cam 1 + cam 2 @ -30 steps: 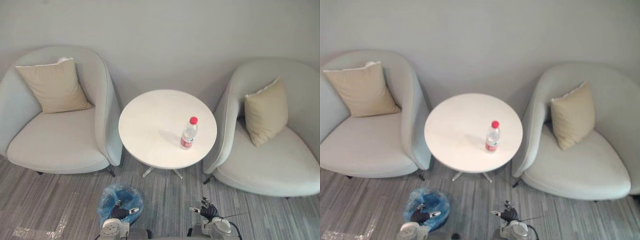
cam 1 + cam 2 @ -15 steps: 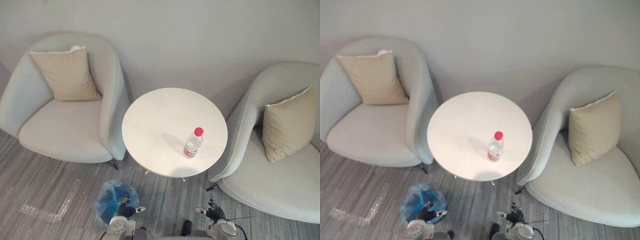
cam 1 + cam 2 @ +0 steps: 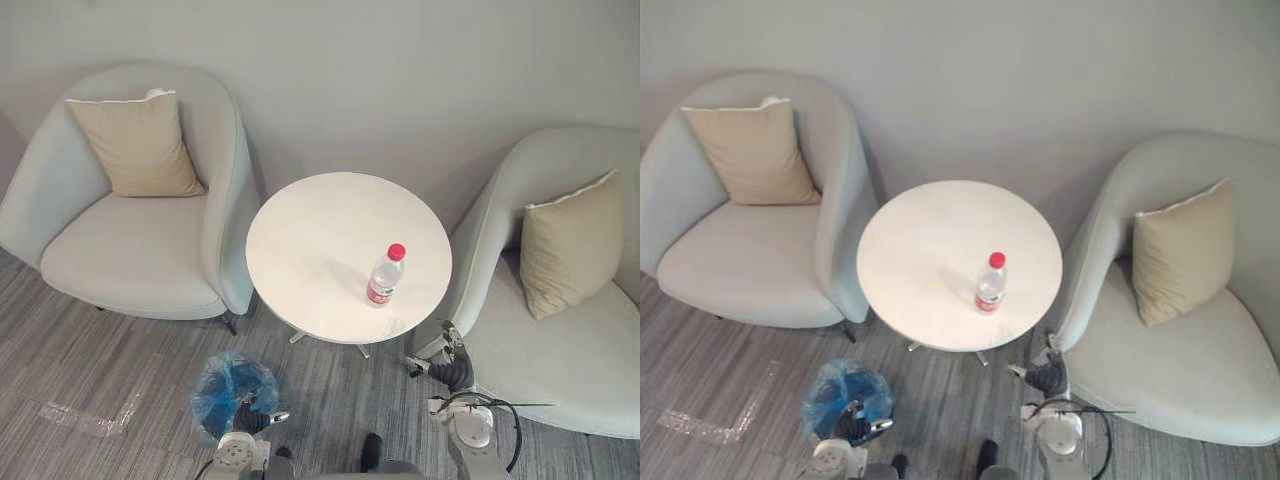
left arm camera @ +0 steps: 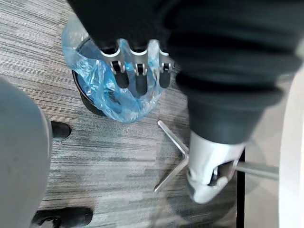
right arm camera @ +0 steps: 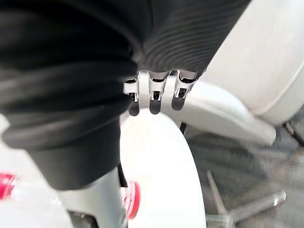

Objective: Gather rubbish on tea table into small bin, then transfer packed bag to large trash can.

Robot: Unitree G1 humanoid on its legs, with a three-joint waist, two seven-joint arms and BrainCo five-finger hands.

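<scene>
Bottle (image 3: 384, 276): clear plastic, red cap, red label, standing upright on the tea table (image 3: 320, 230), toward the table's front-right part and inside the rim. Nothing touches it.

Small bin (image 3: 228, 385): on the floor in front of the table, off its front-left edge, clear of the table's foot. Blue bag (image 4: 118, 102) lines it, with the film bunched over the rim.

Right hand (image 3: 455, 368): held up off the table's front-right edge, in the gap between the table and the right armchair (image 3: 560, 370). It is a little above the level of the top and apart from the bottle. In the right wrist view its fingers (image 5: 154, 97) run nearly straight, side by side, pointing over the table's rim toward the chair. They are relaxed and hold nothing.

Left hand (image 3: 255, 420): low, in front of the table, at the near rim of the small bin. In the left wrist view its fingers (image 4: 137, 71) reach out over the blue bag, loosely extended and close together. Whether the tips touch the film cannot be told. Nothing is held.

Surroundings: left armchair (image 3: 130, 260) close against the table's left side, with a beige cushion (image 3: 135, 145) against its back. A second cushion (image 3: 570, 255) leans in the right armchair. Grey striped floor (image 3: 90, 370) lies under the table.
</scene>
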